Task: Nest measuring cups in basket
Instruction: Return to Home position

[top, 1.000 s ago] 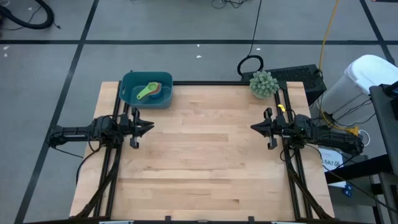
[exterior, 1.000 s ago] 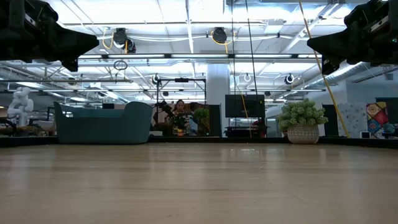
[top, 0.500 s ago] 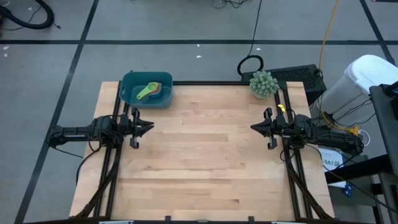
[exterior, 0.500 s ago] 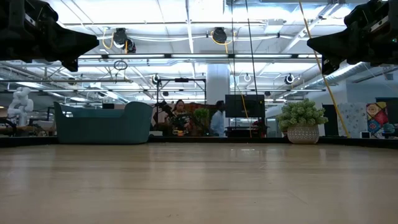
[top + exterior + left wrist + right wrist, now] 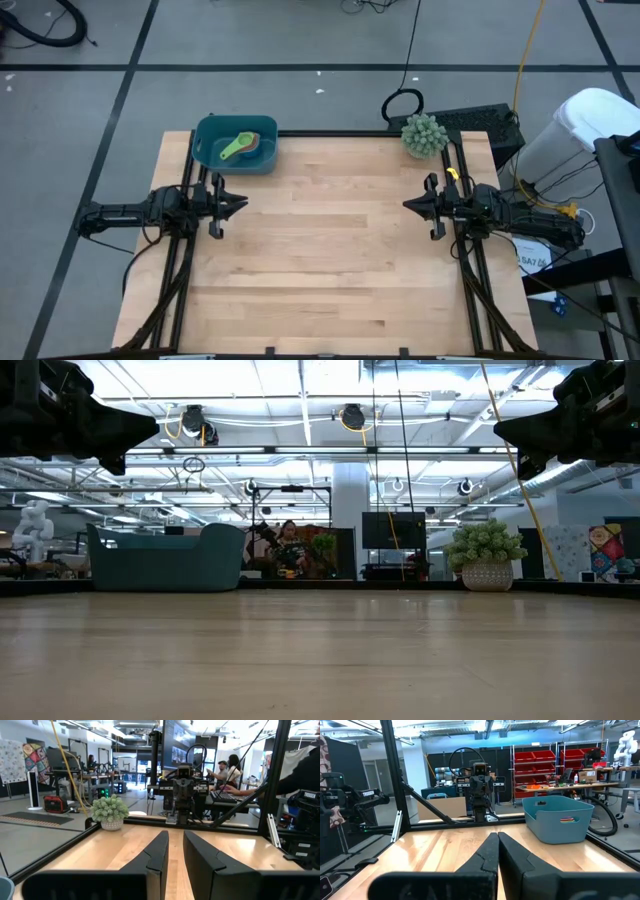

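- As cups (image 5: 238,148) lie nested in the basket (image 5: 205,135), both arms flank the bench (image 5: 320,250).
- Left claw (image 5: 245,205) slightly parted, right claw (image 5: 405,205) clenched, both empty.
- Best: settle home without jolts.

basket (image 5: 205,152): parked on the far left corner of the table (image 5: 320,270)
measuring cups (image 5: 238,147): tucked inside the basket
ball plant (image 5: 424,134): set at the far right corner, well apart from the basket
left gripper (image 5: 240,203): held over the left side, in front of the basket
right gripper (image 5: 408,205): held over the right side, opposite
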